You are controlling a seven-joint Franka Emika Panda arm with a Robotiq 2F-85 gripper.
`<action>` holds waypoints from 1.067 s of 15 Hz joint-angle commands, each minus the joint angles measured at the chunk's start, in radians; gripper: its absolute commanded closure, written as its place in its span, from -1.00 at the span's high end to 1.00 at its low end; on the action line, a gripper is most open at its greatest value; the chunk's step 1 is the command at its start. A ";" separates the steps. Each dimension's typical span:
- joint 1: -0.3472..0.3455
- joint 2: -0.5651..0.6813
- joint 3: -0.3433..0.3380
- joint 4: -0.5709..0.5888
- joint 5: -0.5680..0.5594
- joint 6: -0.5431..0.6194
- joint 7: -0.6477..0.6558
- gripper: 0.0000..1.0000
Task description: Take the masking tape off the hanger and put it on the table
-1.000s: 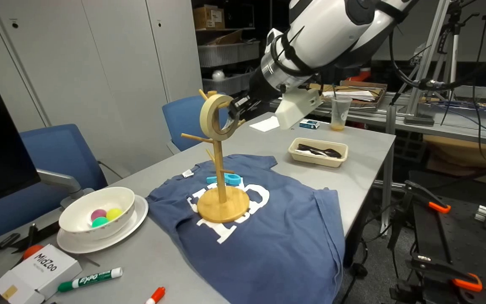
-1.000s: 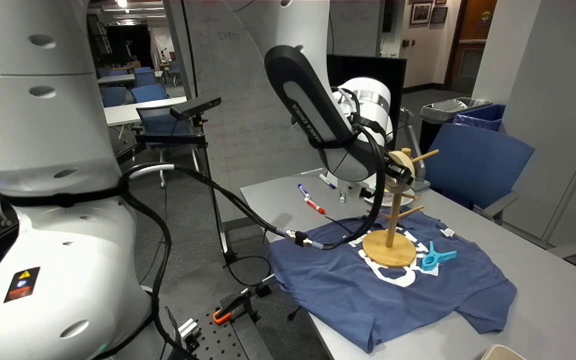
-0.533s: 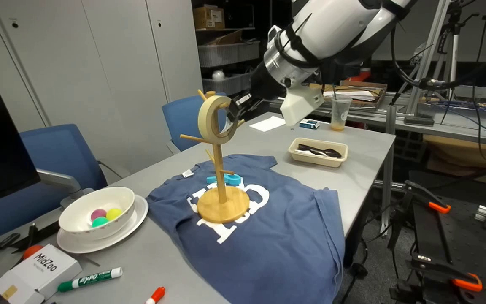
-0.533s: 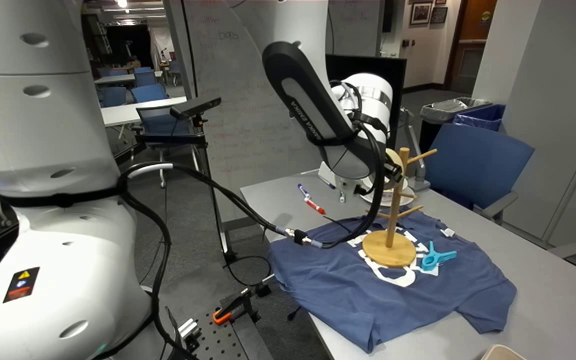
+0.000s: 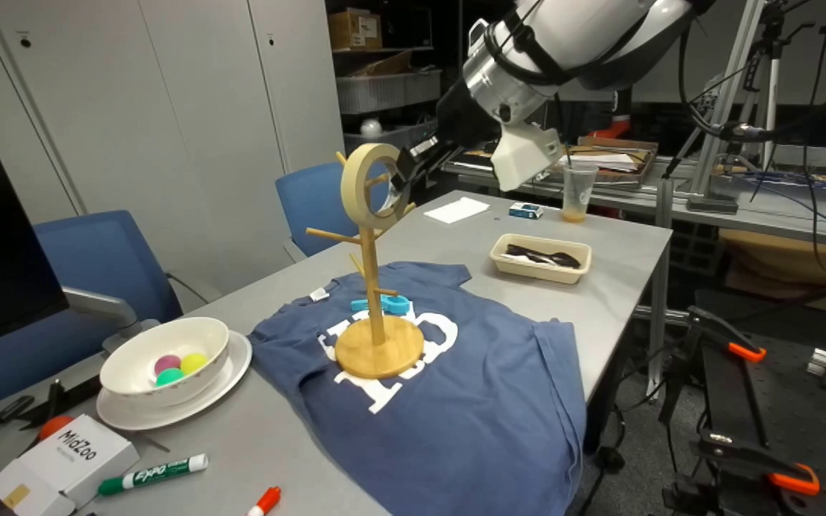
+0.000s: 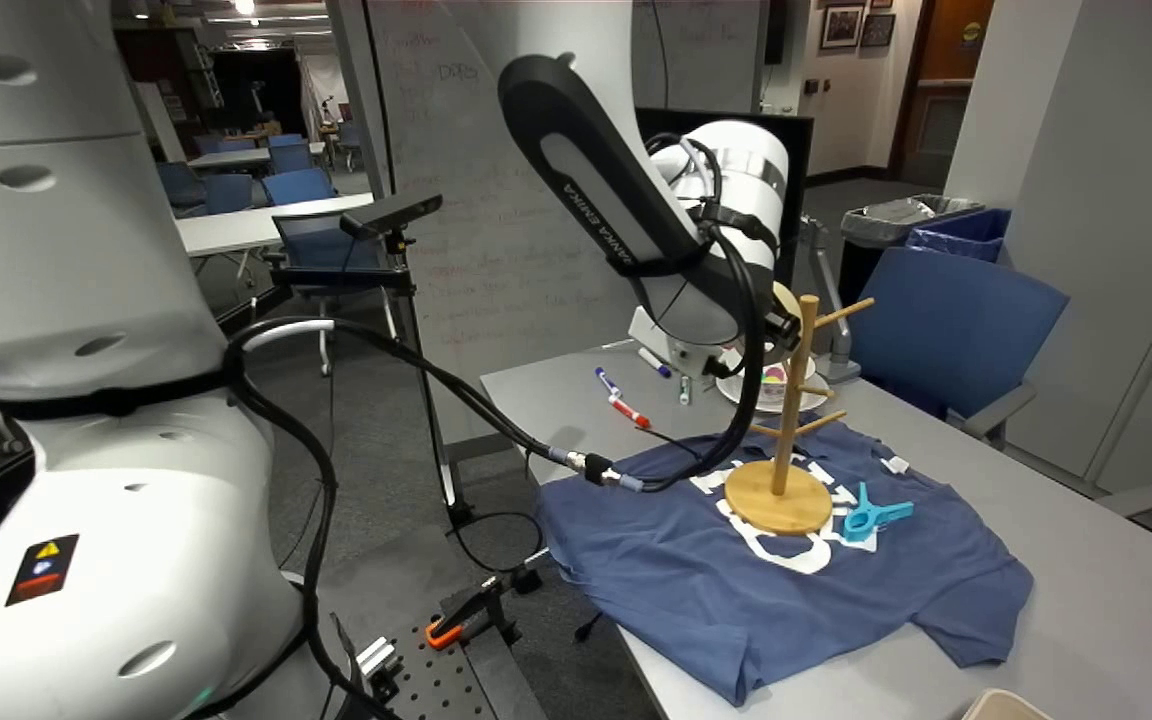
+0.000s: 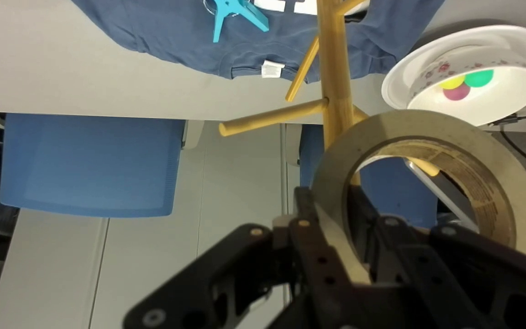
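The masking tape [image 5: 352, 190] is a cream ring held on edge beside the top of the hanger [image 5: 371, 287]. My gripper [image 5: 404, 175] is shut on one side of the ring; in the wrist view, the fingers [image 7: 332, 201] pinch the wall of the tape [image 7: 427, 123], one outside and one inside the hole. The hanger's post [image 7: 336, 68] stands behind the tape there, and a peg tip shows through the hole; whether the peg passes through it I cannot tell. In an exterior view the tape [image 6: 785, 298] is left of the post [image 6: 792, 420]. The table [image 5: 628, 236] lies below.
A dark blue shirt [image 5: 485, 380] lies under the hanger's base, with a cyan clamp [image 6: 874, 514] close by. A white bowl [image 5: 126, 358] with balls sits on a plate. A tray [image 5: 538, 276] of dark items, markers [image 5: 155, 473] and a MidZoo box [image 5: 76, 459] are on the table.
The gripper and the tape have risen a little and shifted away from the post, which no longer has the tape across its top in an exterior view. The hanger stays upright in place.
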 commanded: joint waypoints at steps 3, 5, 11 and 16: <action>-0.014 -0.084 -0.026 -0.059 0.041 0.098 -0.035 -0.89; -0.016 -0.089 -0.038 -0.076 0.055 0.136 -0.063 -0.89; -0.018 -0.086 -0.076 -0.145 0.118 0.161 -0.201 -0.89; -0.023 -0.069 -0.109 -0.248 0.278 0.141 -0.433 -0.89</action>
